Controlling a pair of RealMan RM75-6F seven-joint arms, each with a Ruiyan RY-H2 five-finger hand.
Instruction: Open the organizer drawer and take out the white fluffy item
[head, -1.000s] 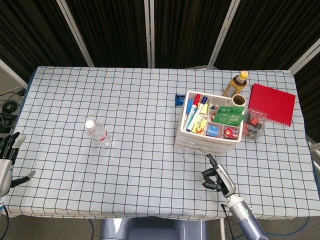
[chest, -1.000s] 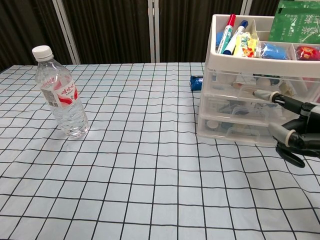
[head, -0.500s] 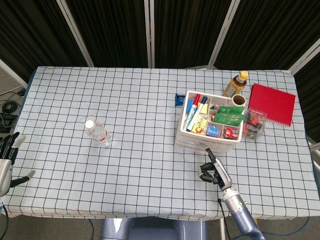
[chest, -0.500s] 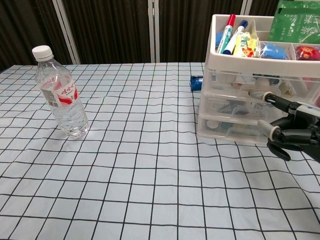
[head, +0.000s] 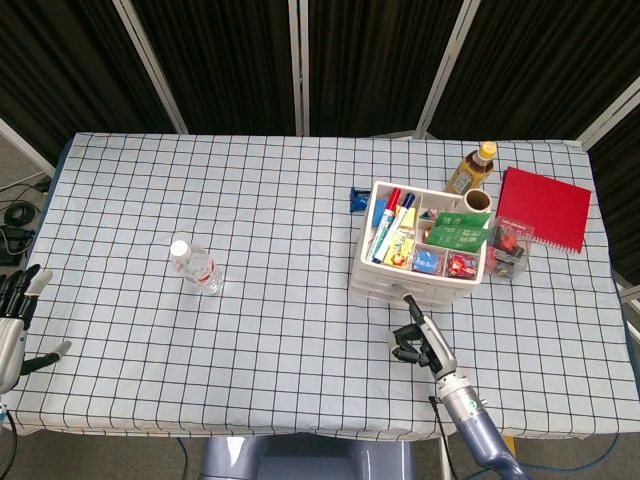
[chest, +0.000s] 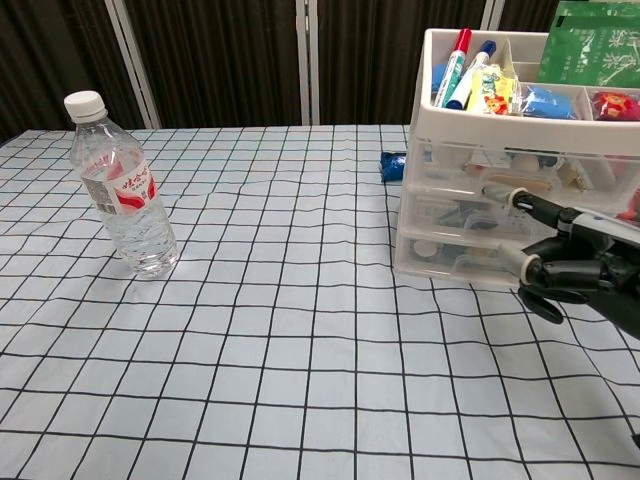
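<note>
The white organizer stands right of centre on the checked table, its clear drawers all closed and its top tray full of pens and packets. My right hand is just in front of the drawers, one finger stretched toward the top drawer, the other fingers curled in, holding nothing. Whether the fingertip touches the drawer I cannot tell. The white fluffy item is not clearly visible through the drawer fronts. My left hand hovers above the table's left edge, fingers spread and empty.
A water bottle stands left of centre. Behind the organizer are a brown bottle and a small blue item; a red notebook lies to its right. A small clear box sits at the organizer's right side.
My right hand has moved forward and leftward toward the organizer's drawer fronts, its stretched finger now near the top drawer. The left hand has stayed still.
</note>
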